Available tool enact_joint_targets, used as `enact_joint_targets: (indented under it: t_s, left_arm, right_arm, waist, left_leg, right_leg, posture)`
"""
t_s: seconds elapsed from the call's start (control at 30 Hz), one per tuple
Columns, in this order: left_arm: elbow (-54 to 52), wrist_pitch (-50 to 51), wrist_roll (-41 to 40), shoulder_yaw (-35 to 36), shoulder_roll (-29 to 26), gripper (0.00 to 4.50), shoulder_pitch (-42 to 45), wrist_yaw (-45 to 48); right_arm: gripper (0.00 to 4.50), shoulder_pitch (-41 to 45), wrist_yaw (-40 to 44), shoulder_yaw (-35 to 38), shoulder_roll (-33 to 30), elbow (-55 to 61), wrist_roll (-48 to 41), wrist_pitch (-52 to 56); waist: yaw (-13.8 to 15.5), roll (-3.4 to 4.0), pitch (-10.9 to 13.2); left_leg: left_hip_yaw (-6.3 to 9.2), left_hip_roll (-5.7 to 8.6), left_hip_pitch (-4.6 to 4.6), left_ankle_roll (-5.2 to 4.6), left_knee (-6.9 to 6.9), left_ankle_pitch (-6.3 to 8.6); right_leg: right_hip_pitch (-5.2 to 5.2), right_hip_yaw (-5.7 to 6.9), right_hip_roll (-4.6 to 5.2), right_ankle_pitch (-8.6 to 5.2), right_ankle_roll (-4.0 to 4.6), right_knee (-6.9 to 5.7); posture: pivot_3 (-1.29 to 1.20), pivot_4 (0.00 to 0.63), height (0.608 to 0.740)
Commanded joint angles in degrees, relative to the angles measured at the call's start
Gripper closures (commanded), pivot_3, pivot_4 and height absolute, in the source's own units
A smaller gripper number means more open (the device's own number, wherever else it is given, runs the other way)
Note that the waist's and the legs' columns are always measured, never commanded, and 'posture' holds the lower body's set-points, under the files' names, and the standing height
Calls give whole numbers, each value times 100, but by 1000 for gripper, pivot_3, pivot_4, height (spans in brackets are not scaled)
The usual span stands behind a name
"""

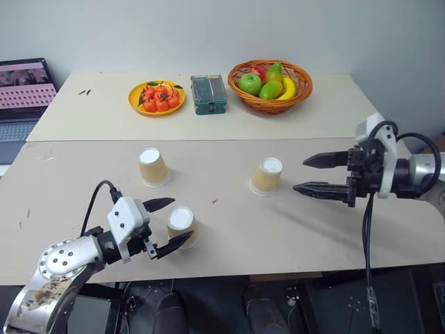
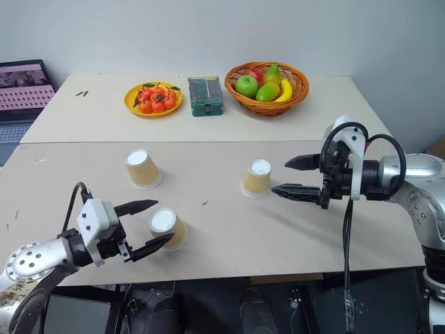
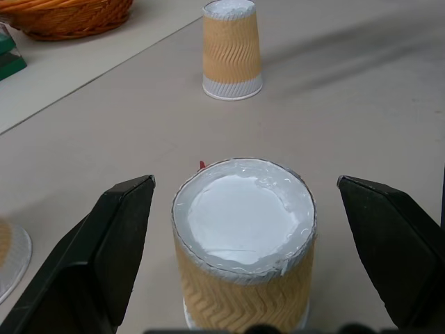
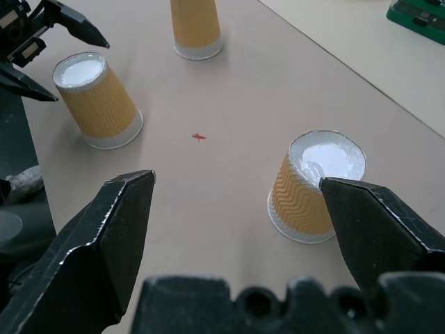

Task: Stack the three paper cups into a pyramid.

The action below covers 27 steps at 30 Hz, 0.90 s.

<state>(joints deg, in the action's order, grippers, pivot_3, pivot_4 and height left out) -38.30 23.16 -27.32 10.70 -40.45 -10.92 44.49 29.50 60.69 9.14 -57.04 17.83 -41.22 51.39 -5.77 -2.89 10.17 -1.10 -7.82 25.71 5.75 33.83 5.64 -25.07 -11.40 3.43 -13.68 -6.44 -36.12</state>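
Note:
Three paper cups stand upside down on the beige table, white ends up: one at the left (image 1: 153, 167), one near the front edge (image 1: 183, 226), one in the middle (image 1: 267, 175). My left gripper (image 1: 183, 219) is open, its two black fingers straddling the front cup (image 3: 243, 229) with a gap on each side, so it does not touch. My right gripper (image 1: 299, 175) is open and empty, hovering just to the right of the middle cup (image 4: 316, 184) with its fingertips pointing at it.
On the far table stand an orange plate of small red fruits (image 1: 157, 97), a green box (image 1: 208, 94) and a wicker basket of fruit (image 1: 271, 85). A laptop (image 1: 24, 90) sits at the far left. A small red mark (image 1: 215, 202) lies between the cups.

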Motion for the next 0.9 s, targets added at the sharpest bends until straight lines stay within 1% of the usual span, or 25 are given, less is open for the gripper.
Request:
enact_joint_targets:
  t_s: [0.03, 0.13, 0.23, 0.33, 0.37, 0.53, 0.73, 0.83, 0.9]
  left_arm:
    - [-15, -149, 34, -13, 90, 0, -9, -68]
    - [85, -156, 60, -42, 139, 0, -32, -90]
    - [110, -163, 34, -85, 222, 796, -72, -112]
    - [111, -149, -19, -106, 307, 1925, -3, -155]
    - [116, -113, -30, -112, 334, 2057, 49, -198]
    - [138, 29, -74, -236, 463, 2057, 415, -360]
    - [454, 475, -281, -437, 652, 2057, 1696, -599]
    - [649, 617, -349, -580, 751, 2057, 2046, -622]
    - [993, 643, -143, -792, 820, 2057, 2287, -658]
  right_arm:
    - [42, 200, -89, 163, -152, 179, -106, 92]
    - [42, 297, -152, 131, -172, 197, -138, 169]
    - [0, 376, -208, 105, -190, 194, -147, 223]
    - [0, 385, -204, 106, -225, 184, -137, 228]
    - [0, 385, -196, 108, -241, 166, -124, 216]
    - [0, 339, -139, 147, -313, 110, -88, 141]
    - [0, 274, -203, 204, -315, 163, -104, 131]
    - [0, 242, -296, 243, -266, 258, -153, 170]
    - [0, 200, -453, 314, -174, 418, -267, 271]
  waist:
    - [2, 0, 0]
    - [2, 0, 0]
    - [2, 0, 0]
    - [1, 0, 0]
    - [2, 0, 0]
    - [12, 0, 0]
    - [27, 0, 0]
    - [5, 0, 0]
    - [12, 0, -1]
  left_leg:
    - [0, 0, 0, 0, 0, 0]
    - [0, 0, 0, 0, 0, 0]
    - [0, 0, 0, 0, 0, 1]
    - [0, 0, 0, 0, 0, 1]
    - [0, 0, 0, -1, 0, 1]
    - [0, 0, 0, -1, 0, 1]
    - [3, 2, 1, -1, 3, 0]
    - [2, 3, 1, -4, 2, 3]
    - [3, 3, 0, -6, -4, 4]
  right_leg:
    - [0, 0, 0, 0, 0, 0]
    - [0, 0, 0, 0, 0, 2]
    - [0, 0, 0, 0, 0, 2]
    - [-1, 0, 0, 0, 0, 1]
    - [-1, 0, 0, 0, 0, 1]
    - [1, 0, 0, 0, 0, 1]
    - [4, 2, 0, 0, -1, -1]
    - [9, 1, 0, -2, -4, 3]
    - [6, 2, -1, -3, -6, -1]
  posture:
    - [0, 150, 740]
    - [0, 150, 740]
    - [0, 150, 740]
    - [0, 150, 740]
    - [0, 150, 740]
    - [0, 150, 740]
    - [0, 150, 740]
    - [0, 150, 740]
    - [0, 150, 740]
